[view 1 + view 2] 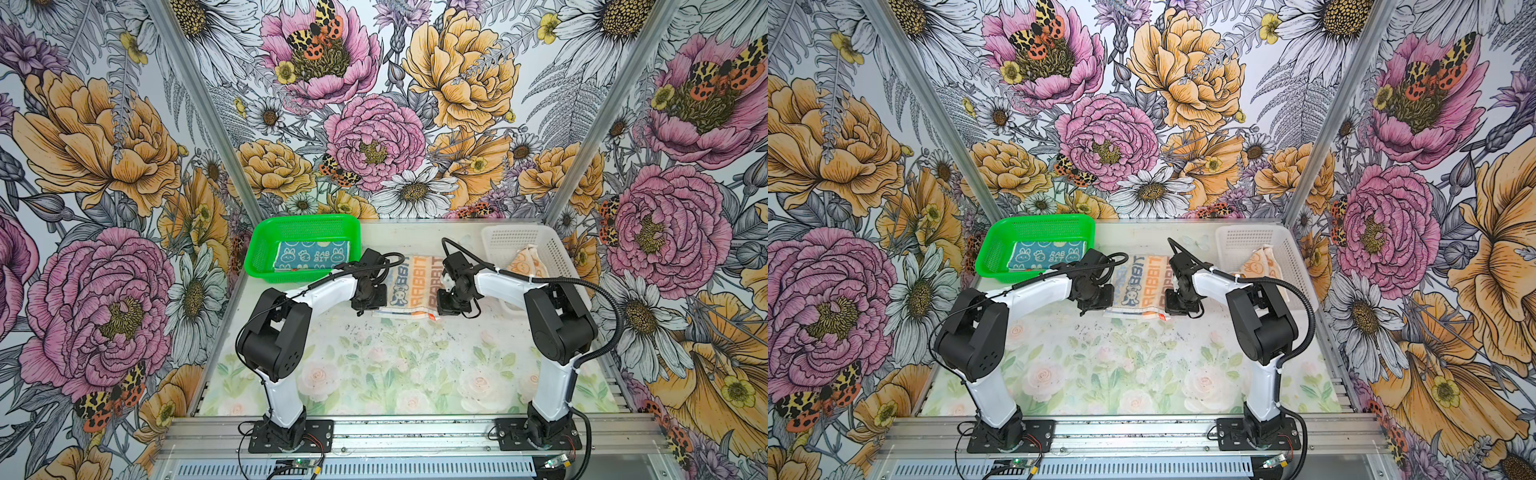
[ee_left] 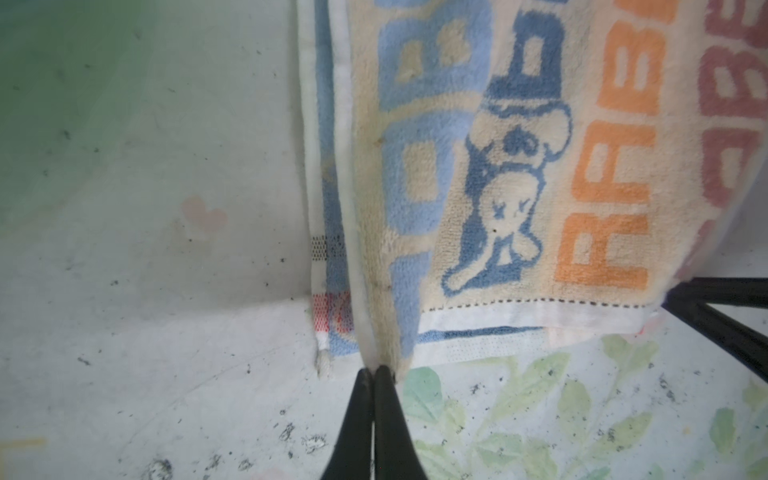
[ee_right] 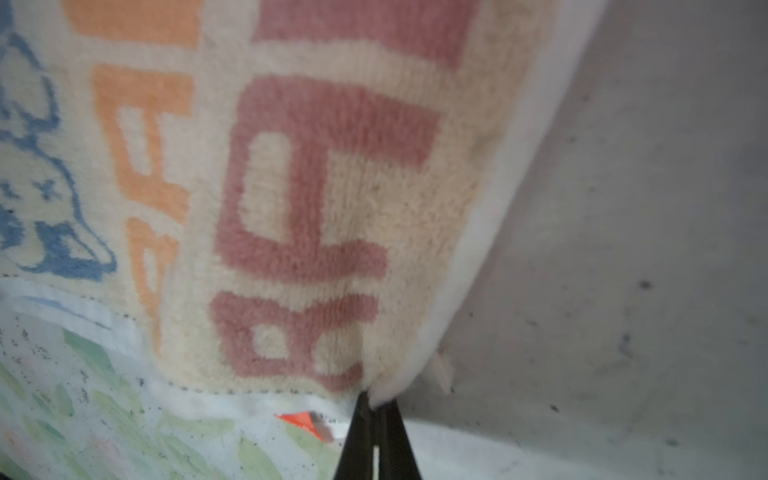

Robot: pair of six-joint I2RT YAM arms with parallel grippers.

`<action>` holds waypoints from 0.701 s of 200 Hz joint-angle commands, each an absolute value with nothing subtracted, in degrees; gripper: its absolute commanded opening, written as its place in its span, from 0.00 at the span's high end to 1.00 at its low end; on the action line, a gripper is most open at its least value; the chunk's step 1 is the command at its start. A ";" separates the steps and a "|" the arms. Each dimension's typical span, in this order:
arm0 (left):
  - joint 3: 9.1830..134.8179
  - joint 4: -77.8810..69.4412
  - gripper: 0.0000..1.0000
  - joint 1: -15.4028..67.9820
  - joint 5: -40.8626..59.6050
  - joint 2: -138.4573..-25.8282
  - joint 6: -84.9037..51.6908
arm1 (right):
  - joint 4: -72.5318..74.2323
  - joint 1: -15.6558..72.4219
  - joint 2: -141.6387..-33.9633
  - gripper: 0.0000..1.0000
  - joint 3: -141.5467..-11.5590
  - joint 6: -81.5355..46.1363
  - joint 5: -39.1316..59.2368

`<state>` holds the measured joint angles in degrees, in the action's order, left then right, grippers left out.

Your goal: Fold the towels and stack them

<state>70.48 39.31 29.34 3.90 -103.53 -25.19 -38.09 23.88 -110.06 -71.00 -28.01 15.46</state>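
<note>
At the far left of the table (image 1: 374, 365) stands the green basket (image 1: 258, 249), with the blue towel (image 1: 309, 255) folded flat inside it, so that one looks finished.

Just right of the basket, the left gripper (image 2: 374, 372) is closed tight on the near-left corner of the cream towel (image 1: 411, 286). The wrist view shows its two black fingers pressed together with the hem caught between them. The cream towel lies in the middle of the table between the two arms, its coloured RABBIT lettering face up. Under the pinched layer another layer of the same cloth lies flat, its striped border peeking out to the left and along the near side. I'd say the fold of this second towel is the step in hand, with the top half held over the bottom half.

On the towel's right, the right gripper (image 3: 370, 400) is likewise closed on the near-right corner, the cloth bunching slightly at its tips.

At the far right, the orange towel (image 1: 525, 262) sits crumpled in the white basket (image 1: 559, 253), not yet folded.

The next move seems to call for both arms working evenly. They need to bring the held edge square onto the layer beneath and let go together, so that neither corner drags the cloth askew.
</note>
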 commanded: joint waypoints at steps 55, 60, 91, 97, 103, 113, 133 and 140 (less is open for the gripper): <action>71.94 37.29 1.00 30.89 4.30 -106.13 -26.15 | -36.24 20.60 -106.88 1.00 -64.32 -27.02 12.86; 72.20 37.27 1.00 30.92 4.39 -106.19 -26.19 | -36.49 20.14 -105.92 1.00 -63.96 -26.90 12.92; 74.78 37.00 1.00 30.07 5.72 -106.29 -26.37 | -40.13 19.08 -102.00 1.00 -67.66 -25.95 13.16; 75.84 37.00 1.00 29.45 6.18 -106.43 -26.32 | -41.05 19.02 -101.71 1.00 -69.34 -25.83 13.23; 76.98 37.00 1.00 28.70 6.68 -106.68 -26.20 | -41.86 19.07 -101.61 1.00 -71.19 -25.63 13.25; 79.20 37.09 1.00 27.37 7.34 -107.27 -26.10 | -43.10 18.75 -102.14 1.00 -74.49 -25.19 13.35; 84.08 37.09 1.00 24.75 8.29 -108.19 -25.94 | -45.46 17.44 -105.07 1.00 -82.04 -24.38 13.71; 85.71 37.15 1.00 23.92 8.38 -108.47 -25.85 | -46.35 17.03 -106.58 1.00 -84.97 -24.07 14.03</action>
